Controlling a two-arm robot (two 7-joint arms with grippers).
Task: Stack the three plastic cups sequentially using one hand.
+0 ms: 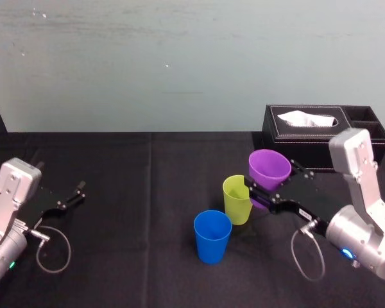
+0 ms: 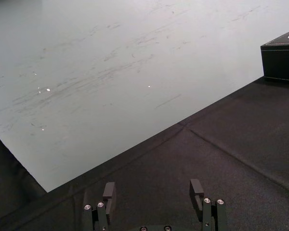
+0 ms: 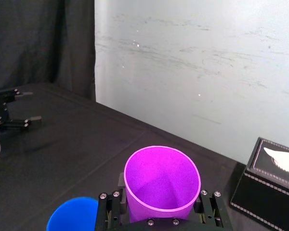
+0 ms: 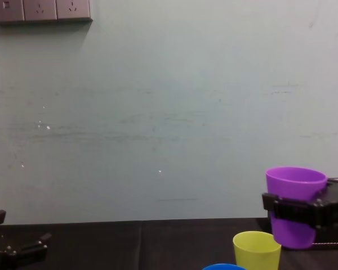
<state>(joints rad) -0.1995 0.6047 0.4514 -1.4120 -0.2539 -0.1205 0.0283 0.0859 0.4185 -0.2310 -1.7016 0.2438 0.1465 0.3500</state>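
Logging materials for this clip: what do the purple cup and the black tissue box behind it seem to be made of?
Purple cup, held in the right gripper: likely smooth plastic, thin even wall, faint sheen. Tissue box: looks like black leather or imitation, pale stitching along its edges. Left gripper idles at left.

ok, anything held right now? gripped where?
Right gripper holds the purple cup by its side wall, below the rim, a jaw on each side. Left gripper holds nothing.

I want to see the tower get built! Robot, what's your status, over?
Right claw shut on purple cup, held up beside yellow-green cup. Left claw open, parked at left. Blue cup standing in front. Nothing in the way.
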